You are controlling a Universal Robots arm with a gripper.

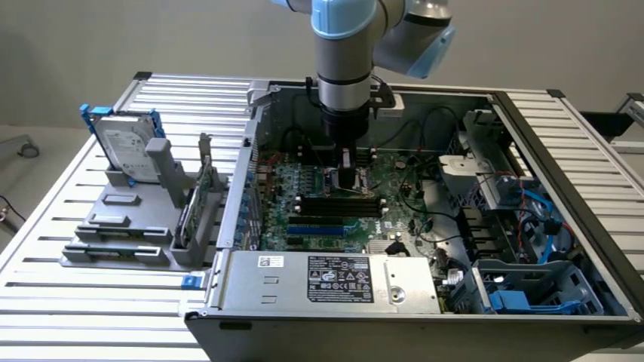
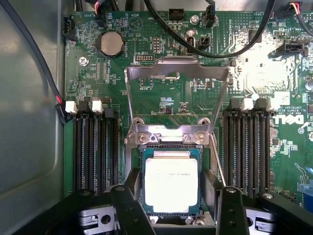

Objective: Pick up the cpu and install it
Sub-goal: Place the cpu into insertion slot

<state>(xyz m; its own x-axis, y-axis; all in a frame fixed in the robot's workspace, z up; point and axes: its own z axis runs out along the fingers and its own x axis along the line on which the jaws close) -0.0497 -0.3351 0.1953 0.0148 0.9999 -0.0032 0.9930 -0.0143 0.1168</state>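
One gripper (image 2: 178, 191) spread open, straddling the cpu (image 2: 171, 178) seated in its socket (image 2: 168, 136), apparently not touching it

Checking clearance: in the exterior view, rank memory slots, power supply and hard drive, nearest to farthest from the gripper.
1. Memory slots, right by the gripper.
2. Power supply, case's camera-side wall.
3. Hard drive, outside the case, exterior view's left.

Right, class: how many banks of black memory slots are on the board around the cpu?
2: one bank between the cpu and the case wall, the other bank on the cpu's opposite side, by the Dell lettering. More may be hidden.
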